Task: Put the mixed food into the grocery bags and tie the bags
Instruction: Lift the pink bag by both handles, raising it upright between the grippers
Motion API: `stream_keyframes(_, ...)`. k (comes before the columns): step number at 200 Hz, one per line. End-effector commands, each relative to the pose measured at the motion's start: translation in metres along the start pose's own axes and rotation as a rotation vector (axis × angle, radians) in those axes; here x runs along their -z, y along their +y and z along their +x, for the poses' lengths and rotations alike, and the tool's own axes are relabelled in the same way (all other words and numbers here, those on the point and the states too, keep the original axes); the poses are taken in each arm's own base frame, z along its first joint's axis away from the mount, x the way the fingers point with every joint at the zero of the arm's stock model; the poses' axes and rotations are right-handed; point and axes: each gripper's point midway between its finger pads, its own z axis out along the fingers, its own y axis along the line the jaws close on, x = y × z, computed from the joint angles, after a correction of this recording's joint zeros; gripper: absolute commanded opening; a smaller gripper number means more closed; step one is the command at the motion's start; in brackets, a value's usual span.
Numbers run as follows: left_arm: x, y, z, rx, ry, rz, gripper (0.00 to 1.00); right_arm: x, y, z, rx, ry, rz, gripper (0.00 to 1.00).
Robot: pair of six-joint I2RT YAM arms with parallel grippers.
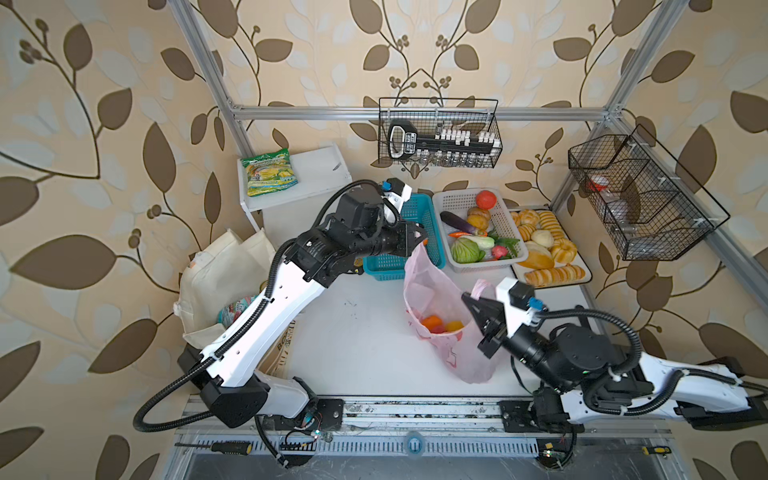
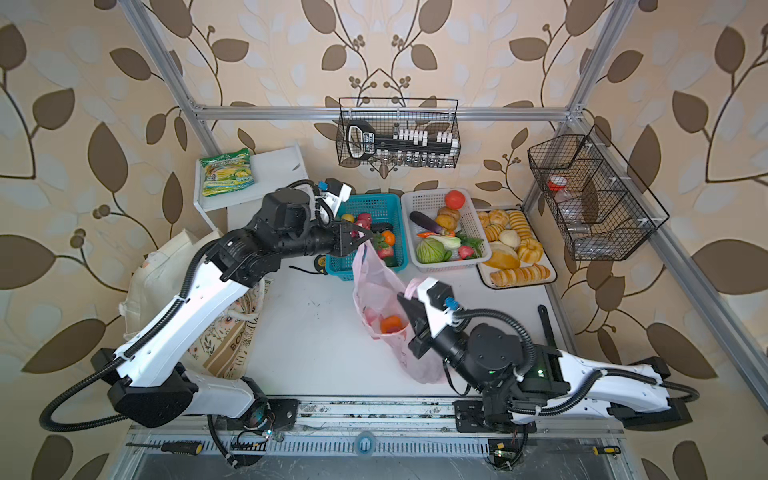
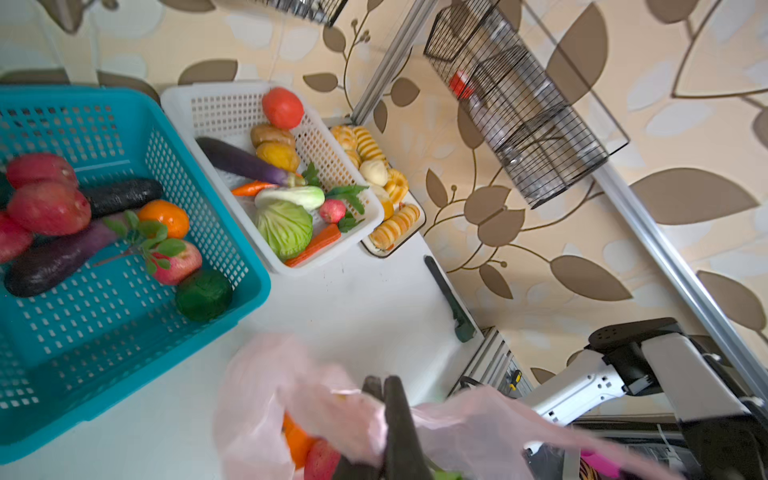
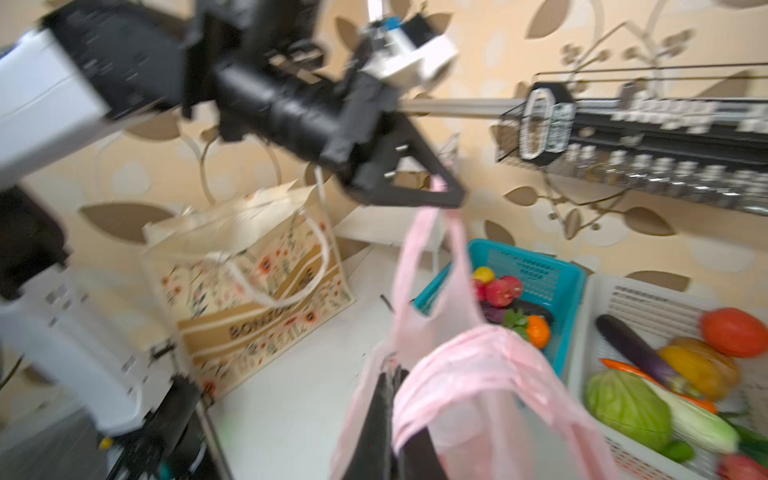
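**Both claws on the pink plastic bag, above the desk.** The left claw was pressed together on one handle, drawn up over the teal basket. The right claw was pinched shut on the other handle. We saw toy fruit, orange, yellow and red, lying inside the bag. The canvas tote stood at the desk's left edge, a teal-red snack packet showing in its mouth. We judged the filling largely done. Neither bag was knotted, so the tying remained, beginning with these two handles. More fruit lay in the teal basket.
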Motion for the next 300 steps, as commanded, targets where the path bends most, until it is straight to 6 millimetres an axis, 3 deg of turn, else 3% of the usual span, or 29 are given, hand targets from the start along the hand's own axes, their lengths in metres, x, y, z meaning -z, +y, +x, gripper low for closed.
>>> stream_keyframes(1,0.046,-0.001,-0.033,-0.094,-0.136,-0.094,0.00,0.003,-0.050,-0.018,-0.050,0.008,0.137,0.00)
stream_keyframes(21,0.067,0.007,-0.045,-0.129,-0.185,-0.184,0.00,-0.009,-0.081,-0.023,-0.130,0.042,0.177,0.00)
stream_keyframes(36,0.080,0.012,-0.049,-0.146,-0.194,-0.239,0.00,-0.024,-0.096,-0.013,-0.229,0.115,0.143,0.00)
stream_keyframes(56,0.081,0.020,-0.038,-0.143,-0.147,-0.275,0.00,-0.041,-0.114,0.004,-0.371,0.164,0.094,0.00)
stream_keyframes(107,0.072,0.053,0.009,-0.117,0.016,-0.354,0.00,-0.054,-0.064,0.005,-0.275,0.190,-0.181,0.00)
stream_keyframes(143,0.065,0.055,0.008,-0.107,0.060,-0.323,0.00,-0.061,-0.019,0.001,-0.196,0.232,-0.318,0.00)
stream_keyframes(159,0.063,0.060,0.006,-0.113,0.081,-0.345,0.05,-0.068,-0.014,0.007,-0.172,0.248,-0.295,0.00)
stream_keyframes(166,0.064,0.060,0.004,-0.120,0.081,-0.354,0.06,-0.068,-0.011,-0.005,-0.161,0.223,-0.304,0.00)
stream_keyframes(190,0.071,0.056,-0.006,-0.141,0.051,-0.355,0.21,-0.069,-0.010,-0.010,-0.138,0.199,-0.297,0.00)
stream_keyframes(195,0.073,0.054,-0.008,-0.143,0.042,-0.354,0.31,-0.069,-0.012,-0.010,-0.134,0.194,-0.289,0.00)
stream_keyframes(201,0.075,0.053,-0.009,-0.145,0.038,-0.354,0.58,-0.070,-0.015,-0.009,-0.130,0.190,-0.280,0.00)
stream_keyframes(205,0.076,0.052,-0.010,-0.146,0.035,-0.353,0.66,-0.070,-0.016,-0.008,-0.128,0.188,-0.279,0.00)
stream_keyframes(215,0.077,0.052,-0.009,-0.153,0.039,-0.355,0.70,-0.070,-0.017,-0.010,-0.117,0.175,-0.279,0.00)
stream_keyframes(226,0.083,0.056,-0.012,-0.146,0.025,-0.387,0.75,-0.073,-0.021,0.003,-0.118,0.194,-0.267,0.00)
stream_keyframes(240,0.096,0.053,-0.019,-0.144,-0.033,-0.397,0.91,-0.075,-0.024,0.008,-0.126,0.200,-0.263,0.00)
stream_keyframes(257,0.108,0.044,-0.029,-0.147,-0.100,-0.378,0.88,-0.075,-0.028,0.010,-0.129,0.194,-0.256,0.00)
stream_keyframes(272,0.108,0.010,-0.034,-0.161,-0.089,-0.216,0.78,-0.074,-0.029,0.011,-0.128,0.182,-0.256,0.00)
stream_keyframes(300,0.081,-0.037,-0.031,-0.124,-0.006,0.075,0.75,-0.074,-0.030,0.019,-0.131,0.189,-0.258,0.00)
